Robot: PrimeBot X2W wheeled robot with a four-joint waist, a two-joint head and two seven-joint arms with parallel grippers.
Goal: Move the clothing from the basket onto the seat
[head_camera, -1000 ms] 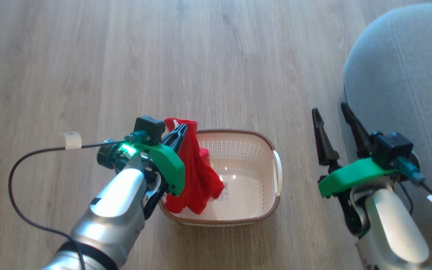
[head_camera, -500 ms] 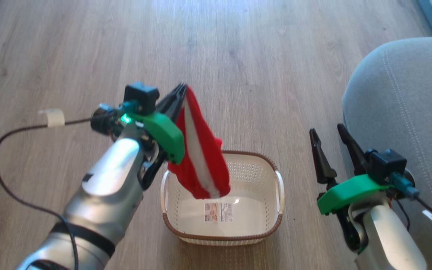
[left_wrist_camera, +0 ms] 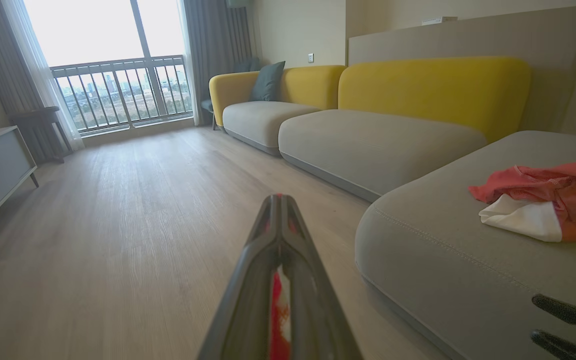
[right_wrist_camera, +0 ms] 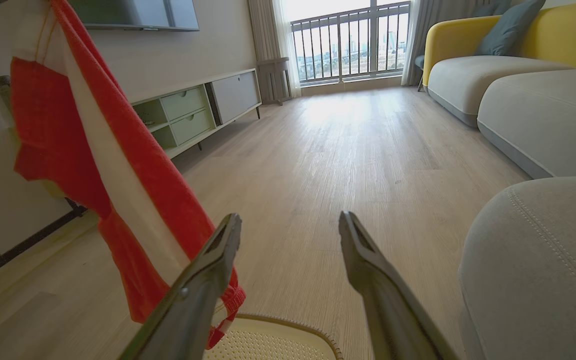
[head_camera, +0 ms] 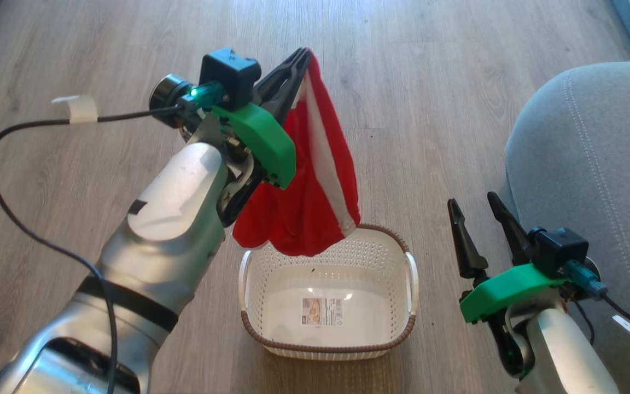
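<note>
The garment (head_camera: 293, 219) was bright red with a white stripe, the basket (head_camera: 293, 262) cream with a brown rim, the seat (head_camera: 594, 164) grey.

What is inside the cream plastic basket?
The cream plastic basket holds a label sticker on its floor; no clothing shows. The red fabric garment hanging from the left gripper covers its far left corner.

Head overhead; low wrists sharing seat (left_wrist_camera: 443, 270)

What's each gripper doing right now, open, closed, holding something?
Left gripper: shut on the red garment, which hangs over the basket.
Right gripper: open and empty, beside the seat.
</note>
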